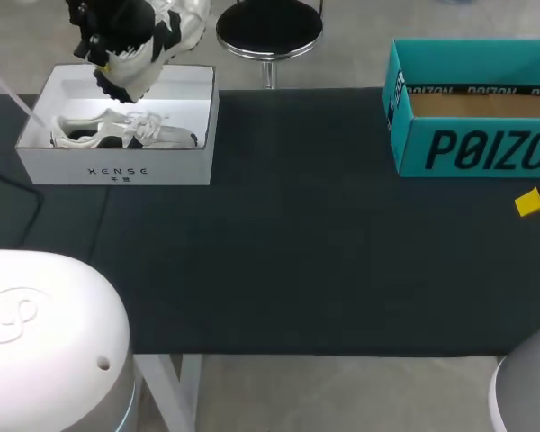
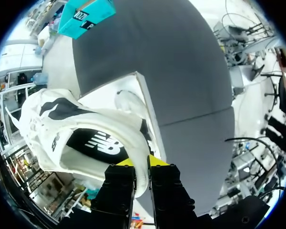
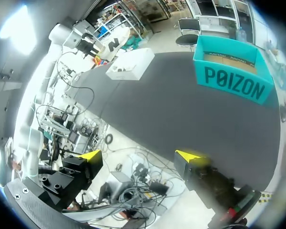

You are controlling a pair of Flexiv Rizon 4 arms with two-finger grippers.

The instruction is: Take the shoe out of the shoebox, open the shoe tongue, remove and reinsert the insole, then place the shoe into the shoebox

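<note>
Hanging above the white shoebox point(image 1: 117, 166) at the table's ten o'clock corner, the shoe point(image 1: 153, 36) is held by the rim of its opening in the left gripper point(image 2: 142, 163), whose yellow tips are clamped close together on it. The bite looks thin, so I judge the shoe could swing or slip free in transit and drop onto the second shoe point(image 1: 126, 130) lying in the box. Its sole shows over the box's far wall and, if low, might catch there. The right gripper point(image 3: 143, 160) hangs near the three o'clock edge, fingers wide apart, holding nothing. A teal box point(image 1: 477, 144) sits at two o'clock, and nothing stands on the dark table point(image 1: 297, 261) between the boxes.
</note>
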